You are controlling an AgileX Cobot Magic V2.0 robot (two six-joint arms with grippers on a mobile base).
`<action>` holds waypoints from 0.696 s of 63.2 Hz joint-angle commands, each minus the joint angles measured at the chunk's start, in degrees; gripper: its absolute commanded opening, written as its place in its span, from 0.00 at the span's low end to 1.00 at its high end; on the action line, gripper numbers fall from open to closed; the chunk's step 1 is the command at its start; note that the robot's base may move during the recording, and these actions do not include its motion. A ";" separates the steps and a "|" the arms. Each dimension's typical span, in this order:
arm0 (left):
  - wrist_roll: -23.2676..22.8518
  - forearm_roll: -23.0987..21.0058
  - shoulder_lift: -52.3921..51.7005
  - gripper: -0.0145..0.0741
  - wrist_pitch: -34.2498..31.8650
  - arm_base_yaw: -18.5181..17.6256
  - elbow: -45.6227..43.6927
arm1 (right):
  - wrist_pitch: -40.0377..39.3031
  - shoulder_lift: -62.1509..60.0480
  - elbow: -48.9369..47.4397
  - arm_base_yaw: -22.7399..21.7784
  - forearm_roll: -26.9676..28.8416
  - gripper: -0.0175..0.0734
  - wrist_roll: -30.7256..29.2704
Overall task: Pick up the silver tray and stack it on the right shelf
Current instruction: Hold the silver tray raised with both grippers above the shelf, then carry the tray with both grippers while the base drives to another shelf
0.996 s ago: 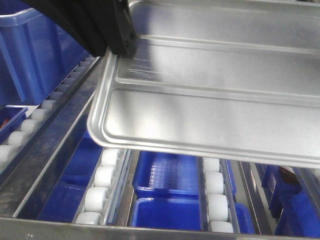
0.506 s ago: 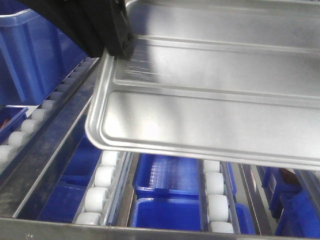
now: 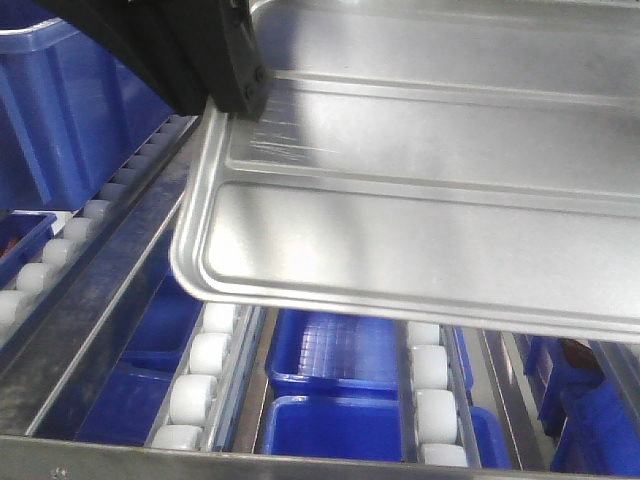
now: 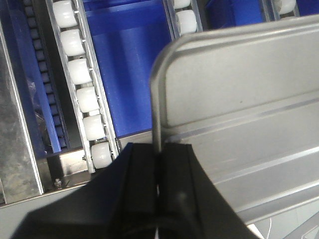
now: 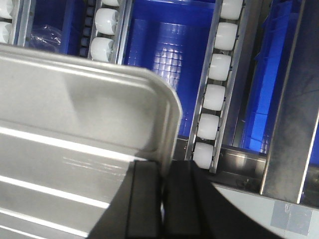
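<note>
The silver tray (image 3: 420, 200) is hanging in the air over the roller rack, not yet at the right shelf (image 3: 195, 385), and fills most of the front view from the middle out past the right edge. So this looks like the carrying step: the grab is done, and the set-down isn't.

Both arms have it. In the left wrist view the left gripper (image 4: 159, 154) sits at the bottom centre with its jaws pinched nearly together on the thin rim of the tray's short side, just below the rounded corner. The right wrist view is the mirror of that: the right gripper (image 5: 164, 172) at the bottom centre, jaws squeezed onto the opposite rim, again right by a corner. The tray runs between the two of them.

From the front, the tray's near edge floats above the white rollers (image 3: 430, 390), with blue bins (image 3: 330, 360) showing through the gap underneath. I don't see it touching any rail. It looks tipped a bit, the near edge lower towards the right of the frame.

Next move, I reckon: shift to the right with the tray still held up in both grippers. If one side drops, I'd guess it slides or twists.
</note>
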 commanded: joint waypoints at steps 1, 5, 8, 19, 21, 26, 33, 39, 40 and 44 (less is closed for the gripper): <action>0.92 2.93 -1.37 0.06 1.96 -0.41 -1.56 | -2.28 -0.56 -1.36 -0.20 -3.15 0.25 -0.87; 0.92 2.93 -1.37 0.06 1.96 -0.41 -1.56 | -2.28 -0.56 -1.36 -0.20 -3.15 0.25 -0.87; 0.92 2.93 -1.37 0.06 1.96 -0.41 -1.56 | -2.28 -0.56 -1.36 -0.20 -3.15 0.25 -0.87; 0.92 2.93 -1.37 0.06 1.96 -0.41 -1.56 | -2.28 -0.56 -1.36 -0.20 -3.15 0.25 -0.87; 0.92 2.93 -1.37 0.06 1.96 -0.41 -1.56 | -2.28 -0.56 -1.36 -0.20 -3.15 0.25 -0.87; 0.92 2.93 -1.37 0.06 1.96 -0.41 -1.56 | -2.28 -0.56 -1.36 -0.20 -3.15 0.25 -0.87; 0.92 2.93 -1.33 0.06 1.96 -0.41 -1.56 | -2.28 -0.56 -1.36 -0.20 -3.15 0.25 -0.87; 0.92 2.93 -1.33 0.06 1.96 -0.41 -1.56 | -2.28 -0.56 -1.36 -0.20 -3.15 0.25 -0.87; 0.92 2.93 -1.33 0.06 1.96 -0.41 -1.56 | -2.28 -0.56 -1.36 -0.20 -3.15 0.25 -0.87; 0.92 2.93 -1.33 0.06 1.96 -0.41 -1.56 | -2.28 -0.56 -1.36 -0.20 -3.15 0.25 -0.87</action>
